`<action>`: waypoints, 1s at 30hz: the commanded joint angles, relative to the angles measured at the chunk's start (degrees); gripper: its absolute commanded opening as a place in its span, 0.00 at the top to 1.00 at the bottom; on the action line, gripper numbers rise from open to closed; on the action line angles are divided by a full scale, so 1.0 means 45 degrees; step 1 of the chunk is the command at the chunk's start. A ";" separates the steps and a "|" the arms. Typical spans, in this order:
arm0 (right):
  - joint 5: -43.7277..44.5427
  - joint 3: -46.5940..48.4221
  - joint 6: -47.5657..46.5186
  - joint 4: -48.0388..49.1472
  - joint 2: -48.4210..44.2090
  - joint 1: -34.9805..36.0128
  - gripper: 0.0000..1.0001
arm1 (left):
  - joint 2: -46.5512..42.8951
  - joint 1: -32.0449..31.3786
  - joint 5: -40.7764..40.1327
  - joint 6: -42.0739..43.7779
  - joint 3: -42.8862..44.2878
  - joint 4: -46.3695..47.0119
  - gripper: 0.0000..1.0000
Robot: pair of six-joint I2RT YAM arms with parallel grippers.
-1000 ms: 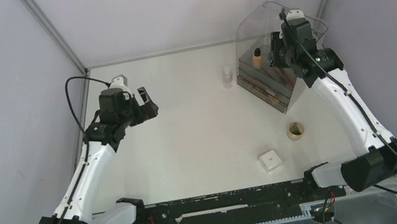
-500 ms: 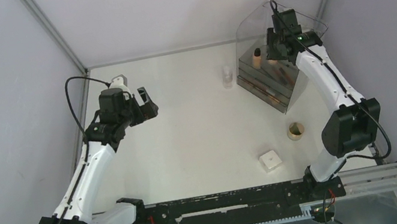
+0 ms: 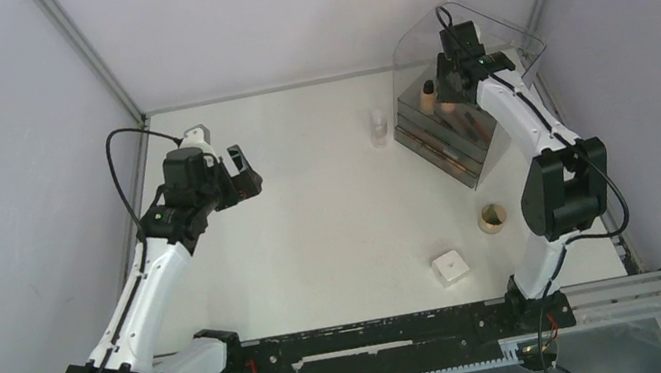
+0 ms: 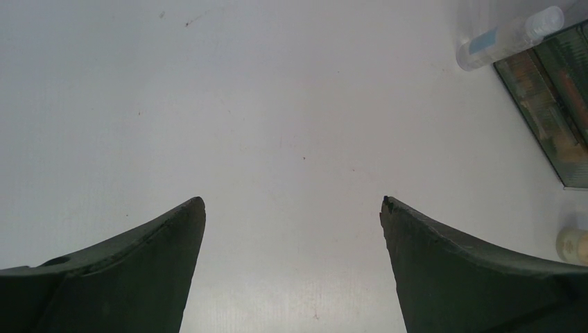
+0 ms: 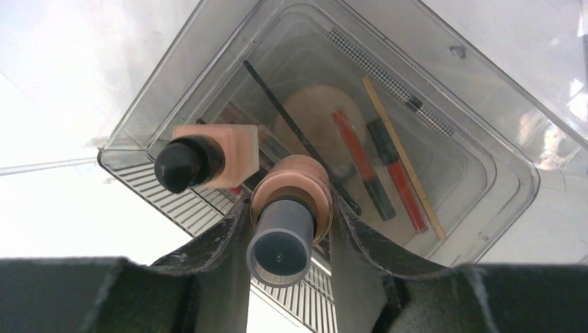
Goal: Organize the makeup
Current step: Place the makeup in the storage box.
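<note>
White square box (image 3: 449, 267) lay on the matte white tabletop (image 3: 332, 217), well nearer than the clear plastic bin (image 3: 410, 46). Round tan puff (image 3: 492, 217) sat just short of the bin's near corner. Left claw (image 3: 243, 173) hung far left of the bin, jaws wide apart. Small clear bottle (image 3: 379, 127) stood just left of the bin. Right claw (image 5: 290, 208) was over the bin's open top, clamped on a round tan grey-capped bottle (image 5: 281, 246). Square tan black-capped bottle (image 5: 208, 156) stood beside it inside the bin. Red lip sticks (image 5: 357, 156), thin black brush (image 5: 284, 114) and flat puff (image 5: 319, 111) lay beneath.

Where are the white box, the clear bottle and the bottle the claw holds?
white box (image 3: 449, 267): top view, its upper face.
clear bottle (image 3: 380, 128): top view, its body.
held bottle (image 5: 281, 243): right wrist view, its dark cap.
</note>
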 commanded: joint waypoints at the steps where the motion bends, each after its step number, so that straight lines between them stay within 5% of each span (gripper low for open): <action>1: 0.0245 0.0085 0.0276 0.1280 0.0209 -0.0088 0.84 | -0.0281 0.0081 -0.0146 -0.0014 0.0018 0.0054 0.00; 9: 0.0189 0.0232 0.0277 0.1781 0.1034 -0.0318 0.77 | -0.0243 0.0077 -0.0089 -0.0074 0.0017 0.0067 0.00; 14: 0.0229 0.0429 0.0292 0.1690 0.1164 -0.0338 0.48 | -0.0231 0.0074 -0.0068 -0.0103 0.0017 0.0049 0.00; 17: 0.0382 0.0429 0.0297 0.1621 0.0844 -0.0328 0.39 | -0.0118 0.0074 0.0042 -0.0138 0.0036 0.0047 0.00; 25: 0.0364 0.0257 0.0095 0.1138 -0.1348 -0.0083 0.35 | 0.0006 0.0075 0.0371 -0.0302 -0.0012 0.0352 0.00; 30: 0.0844 -0.0259 0.0068 0.0826 -0.3438 0.1823 0.33 | 0.0104 0.0082 0.0507 -0.0418 -0.0100 0.0591 0.00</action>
